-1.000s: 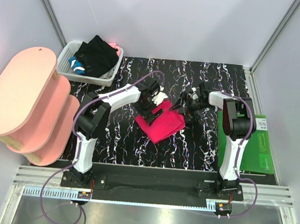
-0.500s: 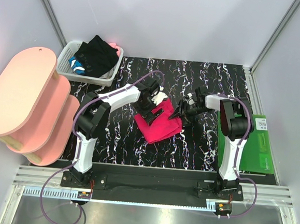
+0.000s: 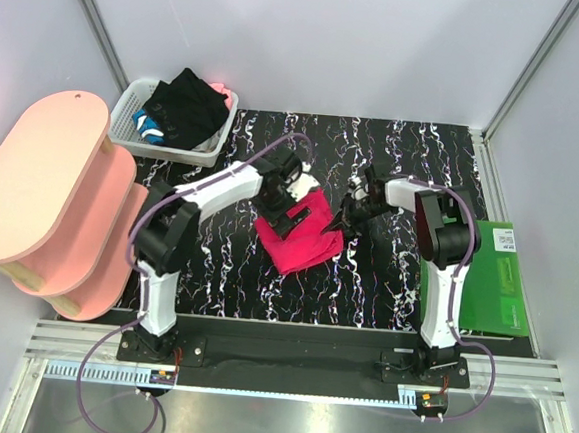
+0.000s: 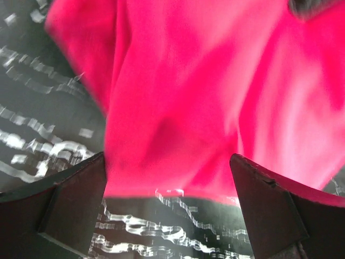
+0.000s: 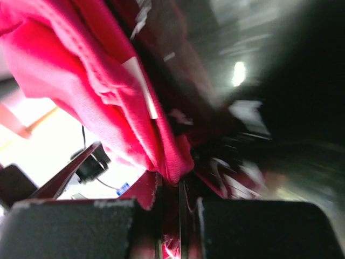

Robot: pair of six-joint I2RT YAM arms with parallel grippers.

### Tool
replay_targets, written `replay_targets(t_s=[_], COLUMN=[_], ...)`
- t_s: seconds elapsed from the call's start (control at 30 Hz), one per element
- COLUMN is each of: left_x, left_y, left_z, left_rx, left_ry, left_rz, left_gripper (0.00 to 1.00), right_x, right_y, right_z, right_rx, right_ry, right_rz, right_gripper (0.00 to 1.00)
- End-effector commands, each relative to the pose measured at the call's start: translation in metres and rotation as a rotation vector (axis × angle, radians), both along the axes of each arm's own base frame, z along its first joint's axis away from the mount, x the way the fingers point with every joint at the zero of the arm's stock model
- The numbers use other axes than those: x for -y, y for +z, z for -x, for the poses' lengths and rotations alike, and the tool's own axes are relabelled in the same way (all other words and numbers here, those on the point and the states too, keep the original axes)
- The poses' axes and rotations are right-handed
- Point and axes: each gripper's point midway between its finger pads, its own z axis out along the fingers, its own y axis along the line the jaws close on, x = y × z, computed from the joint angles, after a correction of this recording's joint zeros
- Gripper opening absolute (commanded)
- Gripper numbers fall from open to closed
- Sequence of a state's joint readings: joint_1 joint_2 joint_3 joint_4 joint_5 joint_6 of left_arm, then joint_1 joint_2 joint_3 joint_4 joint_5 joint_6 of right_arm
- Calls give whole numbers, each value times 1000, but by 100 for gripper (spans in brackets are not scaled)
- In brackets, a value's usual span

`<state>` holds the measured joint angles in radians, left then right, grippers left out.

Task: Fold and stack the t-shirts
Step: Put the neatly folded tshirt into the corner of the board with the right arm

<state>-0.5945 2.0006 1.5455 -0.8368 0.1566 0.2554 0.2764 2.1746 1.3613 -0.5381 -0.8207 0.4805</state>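
- Top external view: the red t-shirt [image 3: 302,243] lies crumpled mid-frame on the tabletop [image 3: 384,284], with both arms reaching inward to it.
- The left hand [image 3: 288,204] is over its upper left edge, fingers [image 4: 70,202] spread wide, holding nothing.
- The right hand [image 3: 347,219], at its upper right corner, is pinched closed on red cloth.
- The black t-shirt [image 3: 190,108] sits in the basket [image 3: 125,118], upper left.

Left wrist view: red t-shirt [image 4: 178,108] blurred, cut off at top & right edges; left tool [image 4: 167,162] fingers [image 4: 70,205] cropped at bottom. Right wrist view: background behind right tool [image 5: 168,186] a dark blur. From above, black t-shirt [image 3: 188,108] hides most of basket [image 3: 212,150] contents; right arm [image 3: 439,228] covers part of green mat [image 3: 495,283].
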Motion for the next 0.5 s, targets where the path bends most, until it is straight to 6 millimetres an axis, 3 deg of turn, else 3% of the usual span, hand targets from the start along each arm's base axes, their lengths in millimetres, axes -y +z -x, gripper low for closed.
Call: replay_targets(t_s=[0.0, 0.03, 0.1, 0.13, 0.2, 0.23, 0.27, 0.3, 0.47], left_x=[-25, -39, -56, -71, -93, -101, -113, -123, -152], left_y=[82, 108, 125, 148, 155, 171, 163, 172, 159], left_z=[-10, -11, -3, 1, 14, 24, 32, 41, 79], left_rx=[168, 225, 256, 315, 325, 375, 372, 410, 408], left_ry=[38, 61, 79, 105, 141, 141, 159, 171, 181], left_rz=[97, 125, 140, 163, 172, 189, 160, 163, 129], left_gripper=[99, 99, 99, 99, 99, 99, 99, 99, 99], right_x=[61, 71, 105, 117, 149, 158, 166, 181, 216], right_y=[-3, 5, 7, 17, 22, 30, 33, 35, 49], right_z=[-53, -68, -83, -97, -110, -119, -124, -129, -156], right_rx=[26, 57, 55, 93, 87, 94, 95, 94, 117], right_ry=[-212, -246, -324, -344, -427, -469, -499, -535, -583], right_rz=[131, 147, 230, 250, 277, 274, 275, 290, 358], right_gripper=[0, 0, 0, 0, 0, 0, 0, 0, 0])
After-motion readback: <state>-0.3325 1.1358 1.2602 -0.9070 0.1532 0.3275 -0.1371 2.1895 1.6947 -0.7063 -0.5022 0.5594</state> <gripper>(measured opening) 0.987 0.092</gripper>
